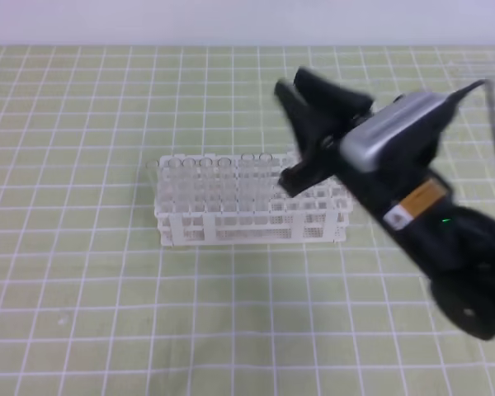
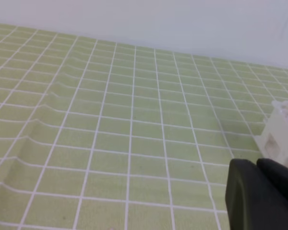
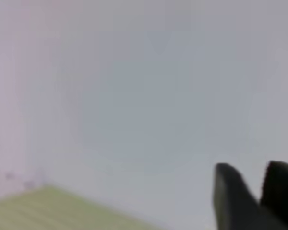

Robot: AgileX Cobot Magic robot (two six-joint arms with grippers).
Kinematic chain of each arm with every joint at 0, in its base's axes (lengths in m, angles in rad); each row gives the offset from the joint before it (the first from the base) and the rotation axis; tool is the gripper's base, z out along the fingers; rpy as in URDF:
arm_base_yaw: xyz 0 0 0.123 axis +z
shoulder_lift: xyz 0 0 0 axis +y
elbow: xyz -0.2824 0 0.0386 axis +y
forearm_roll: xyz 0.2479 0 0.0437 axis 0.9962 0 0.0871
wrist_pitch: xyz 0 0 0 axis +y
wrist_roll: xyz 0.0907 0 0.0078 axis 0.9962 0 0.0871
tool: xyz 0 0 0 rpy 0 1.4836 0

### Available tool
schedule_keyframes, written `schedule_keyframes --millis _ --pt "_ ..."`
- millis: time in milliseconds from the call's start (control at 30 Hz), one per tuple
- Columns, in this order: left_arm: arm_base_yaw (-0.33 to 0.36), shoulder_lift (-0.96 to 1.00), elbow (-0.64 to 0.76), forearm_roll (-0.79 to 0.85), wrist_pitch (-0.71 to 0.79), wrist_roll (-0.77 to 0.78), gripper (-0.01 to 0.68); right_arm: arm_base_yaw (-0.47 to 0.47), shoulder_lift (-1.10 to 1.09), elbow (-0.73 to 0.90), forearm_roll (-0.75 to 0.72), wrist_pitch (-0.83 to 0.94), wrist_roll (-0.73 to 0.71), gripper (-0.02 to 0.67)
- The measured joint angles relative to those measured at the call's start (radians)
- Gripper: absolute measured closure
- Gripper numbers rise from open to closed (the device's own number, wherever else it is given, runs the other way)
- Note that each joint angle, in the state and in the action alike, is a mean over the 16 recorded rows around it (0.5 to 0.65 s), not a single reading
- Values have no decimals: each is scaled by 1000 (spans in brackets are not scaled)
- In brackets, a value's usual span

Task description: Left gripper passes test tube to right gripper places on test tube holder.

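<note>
My right arm reaches in from the near right, tilted up and leftward, its right gripper (image 1: 301, 132) above the right end of the test tube holder (image 1: 247, 216) on the green-gridded bench (image 1: 82, 313). Its jaws stand apart, seemingly empty. Clear tubes (image 1: 200, 177) stand in the holder; whether my left gripper (image 2: 264, 194) is parted, I cannot tell

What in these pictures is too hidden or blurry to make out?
- Right gripper, high view: motion blur; a clear tube between its fingers can't be confirmed.
- Rack, high view: its right rear corner sits behind the gripper; its tubes blur together.
- Left gripper, left wrist view: cut off by the frame's corner.
- Right wrist view: all out of focus.
</note>
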Motion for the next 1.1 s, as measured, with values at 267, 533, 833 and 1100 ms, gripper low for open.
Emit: schedule_keyframes --millis 267,533,833,1100 --pt "0 -1 -1 0 6 -1 672 -1 -275 60 16 147 -111 647" --pt "0 0 -1 0 6 -1 672 -15 -500 99 142 391 -367 650" --pt "0 0 1 0 11 -1 672 -99 -727 157 264 704 -523 650" --pt "0 0 -1 0 21 -1 672 -299 -990 257 281 1053 -526 650"
